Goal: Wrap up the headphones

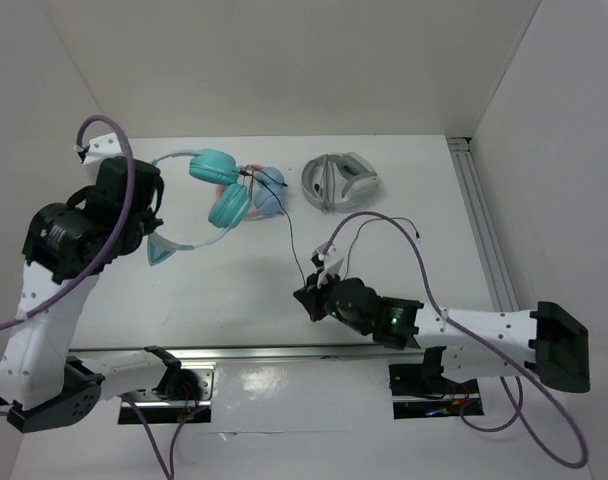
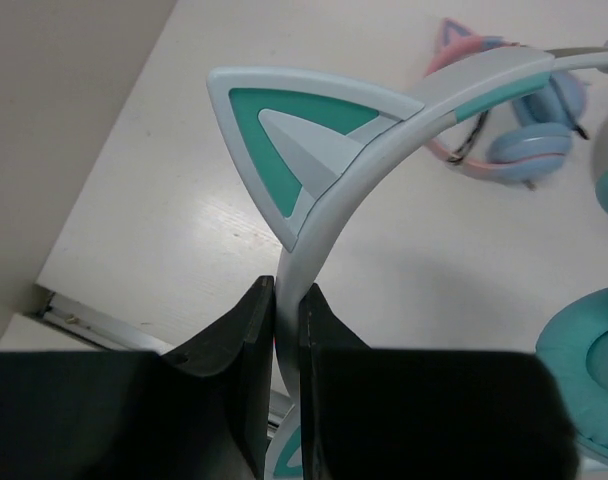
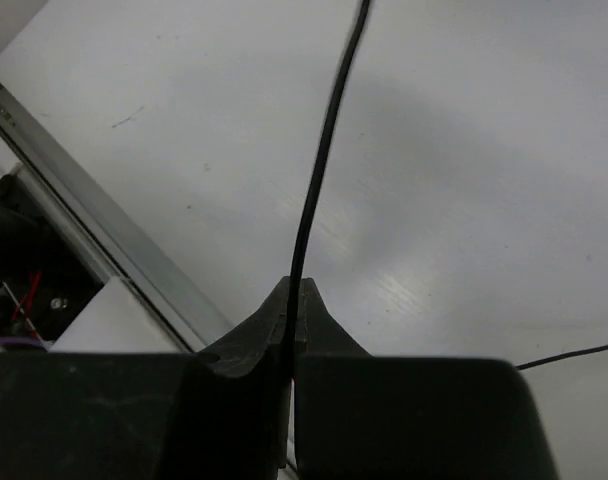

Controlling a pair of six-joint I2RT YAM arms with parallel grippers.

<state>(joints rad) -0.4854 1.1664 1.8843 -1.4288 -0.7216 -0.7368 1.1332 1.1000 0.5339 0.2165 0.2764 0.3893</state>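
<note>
The teal headphones (image 1: 216, 182) hang in the air over the back left of the table, ear cups side by side and the pale headband curving left. My left gripper (image 1: 152, 222) is shut on the headband (image 2: 384, 150), just below a cat ear (image 2: 284, 130); a teal ear cup (image 2: 584, 370) shows at the right edge of the left wrist view. The thin black cable (image 1: 289, 235) runs from the cups down to my right gripper (image 1: 310, 296). In the right wrist view that gripper (image 3: 293, 290) is shut on the cable (image 3: 324, 150), which rises straight up from the jaws.
Pink-and-blue cat-ear headphones (image 1: 268, 190) lie on the table below the teal ones, also in the left wrist view (image 2: 529, 130). Grey-and-white headphones (image 1: 339, 180) sit at the back centre. A metal rail (image 1: 484, 230) runs along the right side and another (image 1: 284, 352) along the front edge.
</note>
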